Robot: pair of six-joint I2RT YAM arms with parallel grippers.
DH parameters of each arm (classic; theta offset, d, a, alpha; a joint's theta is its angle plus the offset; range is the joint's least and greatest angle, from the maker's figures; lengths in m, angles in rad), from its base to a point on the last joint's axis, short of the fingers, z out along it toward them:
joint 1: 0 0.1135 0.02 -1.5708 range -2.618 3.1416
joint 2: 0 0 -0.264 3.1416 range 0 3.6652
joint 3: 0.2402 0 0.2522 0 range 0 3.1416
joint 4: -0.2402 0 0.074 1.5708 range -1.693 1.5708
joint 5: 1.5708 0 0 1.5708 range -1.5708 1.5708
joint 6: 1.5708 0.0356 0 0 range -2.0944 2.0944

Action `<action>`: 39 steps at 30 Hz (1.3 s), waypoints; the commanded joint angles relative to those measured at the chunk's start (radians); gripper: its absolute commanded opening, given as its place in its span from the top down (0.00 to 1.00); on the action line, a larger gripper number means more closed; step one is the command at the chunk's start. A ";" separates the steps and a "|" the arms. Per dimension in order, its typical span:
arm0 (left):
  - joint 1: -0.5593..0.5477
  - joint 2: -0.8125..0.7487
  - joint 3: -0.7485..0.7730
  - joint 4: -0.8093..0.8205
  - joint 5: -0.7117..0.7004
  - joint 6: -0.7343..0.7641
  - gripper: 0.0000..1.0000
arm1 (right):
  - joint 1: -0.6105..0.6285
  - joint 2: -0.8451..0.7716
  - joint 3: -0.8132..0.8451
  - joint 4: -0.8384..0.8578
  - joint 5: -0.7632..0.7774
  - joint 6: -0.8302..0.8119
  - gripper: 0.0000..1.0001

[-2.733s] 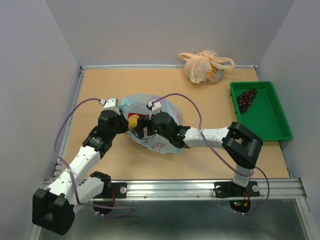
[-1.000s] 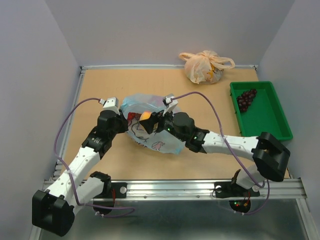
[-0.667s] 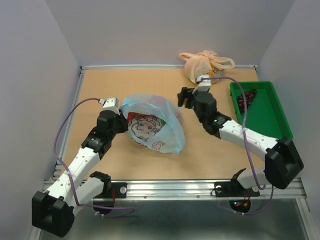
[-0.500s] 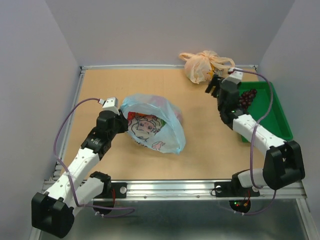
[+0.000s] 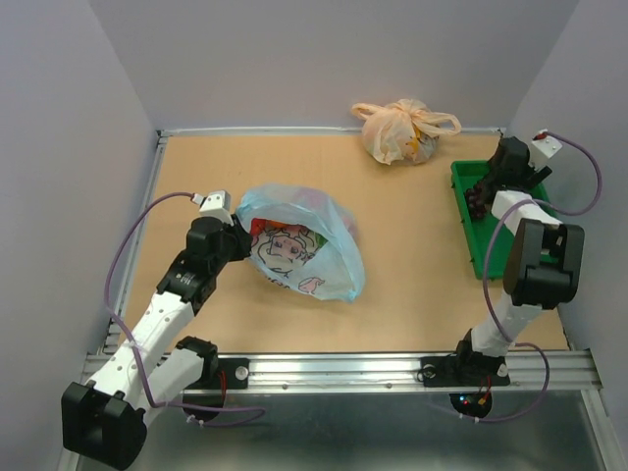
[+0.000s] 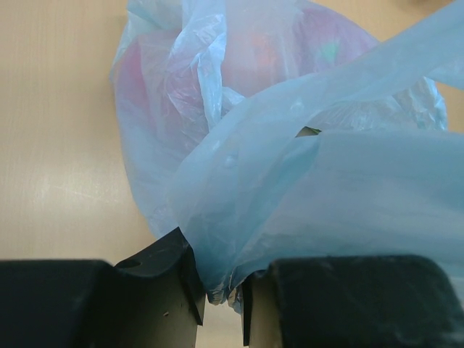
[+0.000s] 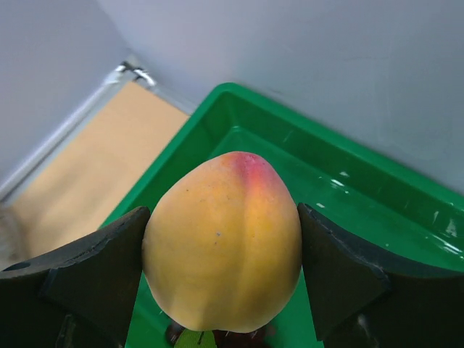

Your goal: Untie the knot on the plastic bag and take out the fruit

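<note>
— Right gripper [image 7: 221,283]?
— Spread wide around a peach [image 7: 221,232], pressing on both sides, up over the green tray [image 7: 348,181].
— In the tray?
— Dark grapes [image 5: 474,206], partly hidden.
— Left gripper [image 6: 221,297]?
— Almost closed, pinching a fold of the blue bag [image 6: 304,181].
— In the bag?
— Red and pink fruit [image 6: 268,51], showing through. Sitting on the left half of the table [image 5: 412,285].
— Arms?
— Stretched to the far right corner on the right; bent and low on the left.
— Knot?
— Can't tell.

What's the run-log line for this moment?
left gripper: shut on plastic bag | right gripper: shut on peach, over green tray | grapes: in tray
</note>
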 commanded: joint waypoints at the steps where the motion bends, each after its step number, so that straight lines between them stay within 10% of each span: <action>1: 0.013 -0.015 0.006 0.045 0.023 0.010 0.71 | -0.047 0.098 0.101 0.062 0.082 0.007 0.86; 5: 0.020 -0.021 0.005 0.051 0.023 0.011 0.71 | -0.068 0.161 0.137 0.062 0.105 0.010 0.72; 10: 0.025 -0.021 0.003 0.055 0.056 0.010 0.71 | -0.073 0.201 0.146 0.056 0.110 -0.013 0.08; 12: 0.025 -0.018 0.003 0.055 0.059 0.010 0.71 | -0.073 0.187 0.137 0.048 0.095 -0.004 0.01; 26: 0.028 -0.021 0.003 0.061 0.074 0.010 0.71 | 0.022 -0.089 0.003 0.025 -0.174 -0.062 0.00; 39: 0.029 -0.040 -0.001 0.062 0.074 0.007 0.71 | 0.684 -0.262 -0.069 -0.036 -0.471 -0.151 0.04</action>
